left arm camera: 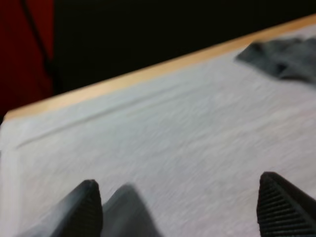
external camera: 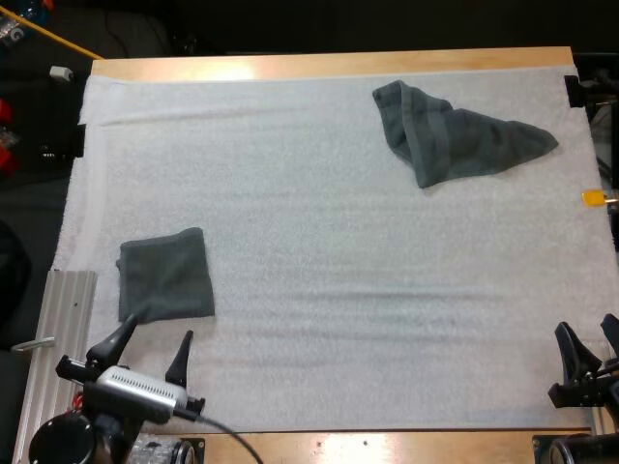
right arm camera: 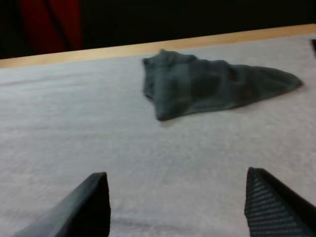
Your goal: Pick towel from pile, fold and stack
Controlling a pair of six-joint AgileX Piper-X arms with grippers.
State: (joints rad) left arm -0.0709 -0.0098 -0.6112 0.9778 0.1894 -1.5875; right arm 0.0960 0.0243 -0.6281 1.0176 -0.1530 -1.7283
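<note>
A crumpled dark grey-green towel (external camera: 455,140) lies at the far right of the white mat (external camera: 319,242); it also lies ahead of my right gripper (right arm camera: 217,86) and far off past my left (left arm camera: 284,57). A folded towel (external camera: 165,276) sits flat at the near left. My left gripper (external camera: 153,345) hovers just near of the folded towel, fingers (left arm camera: 81,212) apart and empty; a corner of that towel (left arm camera: 128,215) lies beside one finger. My right gripper (external camera: 592,345) stands open at the near right edge, fingers (right arm camera: 274,207) wide over bare mat.
A ribbed metal rail (external camera: 58,338) runs along the mat's near left side. The wooden table edge (external camera: 329,64) borders the far side, with dark space beyond. Bare mat spreads between the two towels.
</note>
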